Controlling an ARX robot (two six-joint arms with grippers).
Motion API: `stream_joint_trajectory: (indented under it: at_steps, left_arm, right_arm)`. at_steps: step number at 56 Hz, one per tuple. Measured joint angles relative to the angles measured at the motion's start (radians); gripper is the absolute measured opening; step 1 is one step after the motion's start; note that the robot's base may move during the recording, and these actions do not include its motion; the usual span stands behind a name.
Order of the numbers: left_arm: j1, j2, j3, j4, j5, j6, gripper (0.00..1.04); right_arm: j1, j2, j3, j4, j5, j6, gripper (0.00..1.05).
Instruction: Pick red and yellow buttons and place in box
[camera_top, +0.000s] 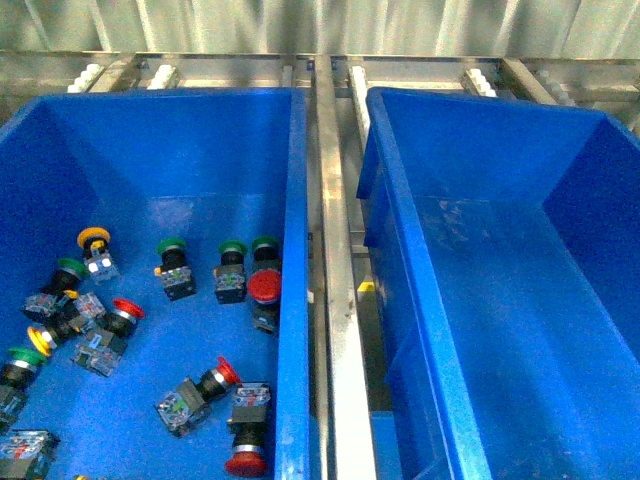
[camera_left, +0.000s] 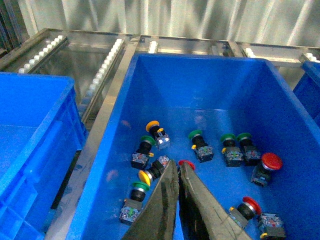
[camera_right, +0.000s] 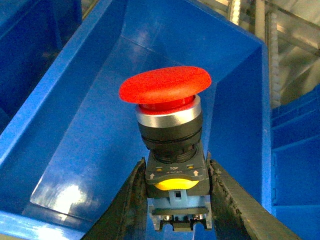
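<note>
Right gripper (camera_right: 175, 200) is clamped on a red button (camera_right: 167, 107), pinching its black body from both sides with the big red cap sticking out past the fingertips. It hangs over an empty blue box (camera_right: 75, 130). In the front view that looks like the right-hand box (camera_top: 500, 260), but neither arm shows up there, so I can't say for sure.

Left gripper (camera_left: 179, 167) has its two fingers pressed together with nothing between them, sitting above the left-hand box (camera_left: 200, 75) where all the loose switches are. Its tips are right by a red-capped button (camera_left: 187, 163) and a yellow one (camera_left: 145, 176).

Front view shows more in the left-hand box: a yellow button (camera_top: 95, 240) toward the back, a red button (camera_top: 265, 288) against the right wall, another red button (camera_top: 246, 462) nearest the camera, and a few green ones (camera_top: 172, 246) mixed in.
</note>
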Motion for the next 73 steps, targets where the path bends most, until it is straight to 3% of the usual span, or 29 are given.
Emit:
stream_joint_trajectory:
  at_steps: [52, 73]
  left_arm:
    - [0.002, -0.045, 0.001, -0.026, 0.003, 0.002, 0.02]
    - [0.003, -0.045, 0.001, -0.025, 0.005, 0.002, 0.02]
  right_arm:
    - [0.024, -0.028, -0.003, -0.037, 0.022, 0.017, 0.27]
    - [0.161, 0.050, -0.016, 0.047, 0.072, 0.057, 0.27]
